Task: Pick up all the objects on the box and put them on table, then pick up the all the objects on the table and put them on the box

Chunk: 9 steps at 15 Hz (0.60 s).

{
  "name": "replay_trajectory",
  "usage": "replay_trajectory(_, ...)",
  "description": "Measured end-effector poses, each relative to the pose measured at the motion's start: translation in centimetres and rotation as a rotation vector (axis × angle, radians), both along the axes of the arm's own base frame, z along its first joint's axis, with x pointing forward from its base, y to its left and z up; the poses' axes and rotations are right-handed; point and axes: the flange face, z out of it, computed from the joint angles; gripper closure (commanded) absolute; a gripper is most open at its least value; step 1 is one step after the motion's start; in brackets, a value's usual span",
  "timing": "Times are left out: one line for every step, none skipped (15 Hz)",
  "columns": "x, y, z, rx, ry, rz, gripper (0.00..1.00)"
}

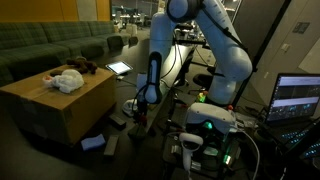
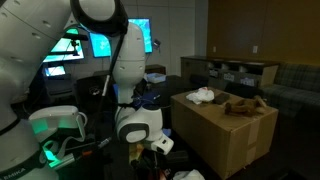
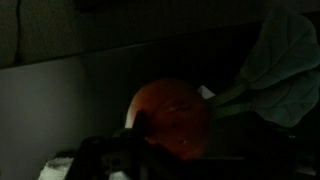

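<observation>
A long green sofa (image 1: 50, 40) runs well beyond the hand (image 1: 141, 104), behind everything else. The large brown cardboard box (image 1: 60, 108) stands off to the hand's side, well apart from it and with its flat top higher than the hand. It shows in both exterior views. The white robot arm (image 1: 215, 45) bends over and reaches straight down, so the hand hangs low over the black surface (image 1: 125, 135), which is too dark to make out well. A flat tablet with a bright screen (image 1: 118, 68) lies beyond the hand, near the box's far corner.

On the box top, well away from the hand, rest a white fluffy cloth toy (image 1: 67, 81) and, just beside it, a brown soft toy (image 1: 82, 68).

In the wrist view a round red toy (image 3: 170, 115) with a green leaf (image 3: 285, 70) lies directly before the hand, very close. The hand's jaws stand wide apart and grip nothing; whether they touch the toy is too dark to tell.
</observation>
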Motion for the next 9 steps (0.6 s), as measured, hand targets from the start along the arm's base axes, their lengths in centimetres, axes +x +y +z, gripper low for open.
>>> replay_trajectory(0.2, -0.2, -0.2, 0.003, -0.001, -0.003, 0.0)
replay_trajectory(0.3, -0.5, -0.4, 0.005, -0.001, -0.005, 0.0)
replay_trajectory(0.5, -0.7, -0.6, 0.005, -0.002, -0.007, 0.0)
replay_trajectory(0.6, -1.0, -0.7, 0.006, -0.003, -0.008, 0.0)
replay_trajectory(0.7, -1.2, -0.8, 0.006, -0.004, -0.008, 0.06)
replay_trajectory(0.9, -1.4, -0.9, 0.006, -0.005, -0.007, 0.19)
replay_trajectory(1.0, -1.5, -1.0, 0.005, -0.007, -0.004, 0.3)
replay_trajectory(1.0, -1.6, -1.0, 0.004, -0.007, -0.001, 0.31)
replay_trajectory(1.1, -1.7, -1.0, 0.003, -0.008, 0.002, 0.39)
